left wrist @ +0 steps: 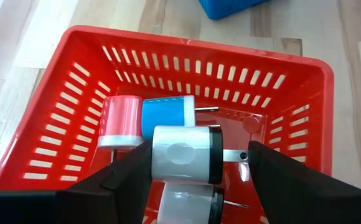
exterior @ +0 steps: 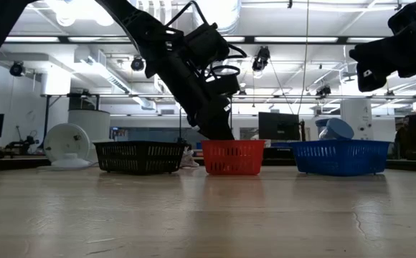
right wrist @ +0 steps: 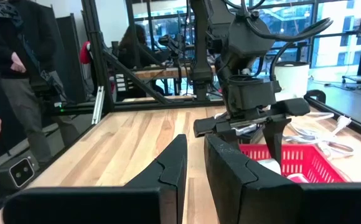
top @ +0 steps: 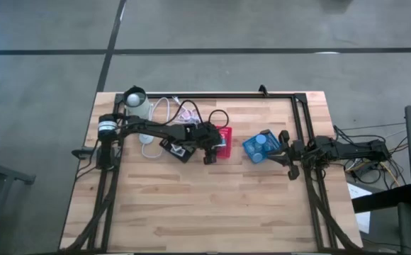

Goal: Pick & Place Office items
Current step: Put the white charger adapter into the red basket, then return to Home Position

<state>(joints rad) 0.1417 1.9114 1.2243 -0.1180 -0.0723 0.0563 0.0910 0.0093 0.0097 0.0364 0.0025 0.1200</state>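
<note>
The left gripper (left wrist: 193,171) hangs over the red bin (left wrist: 305,68), its two dark fingers spread wide with a white plug block (left wrist: 183,154) sitting between them; whether the pads actually press it cannot be told. Just beyond that block, inside the same bin, lie a pink block (left wrist: 121,121) and a blue block (left wrist: 167,115) touching side by side, and another white block (left wrist: 187,206) lies beneath the fingers. The right gripper (right wrist: 196,163) waits nearly closed and empty, raised beside the blue bin (top: 261,147), which holds pale-blue round pieces (top: 262,139).
</note>
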